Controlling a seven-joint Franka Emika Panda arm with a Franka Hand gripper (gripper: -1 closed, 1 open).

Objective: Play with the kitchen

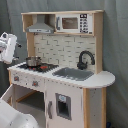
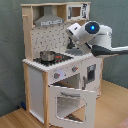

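The kitchen stands on the wooden floor against a grey backdrop, its oven door hanging open and a small pot sitting on the hob. My arm hovers in front of the kitchen; I cannot tell how my fingers stand.
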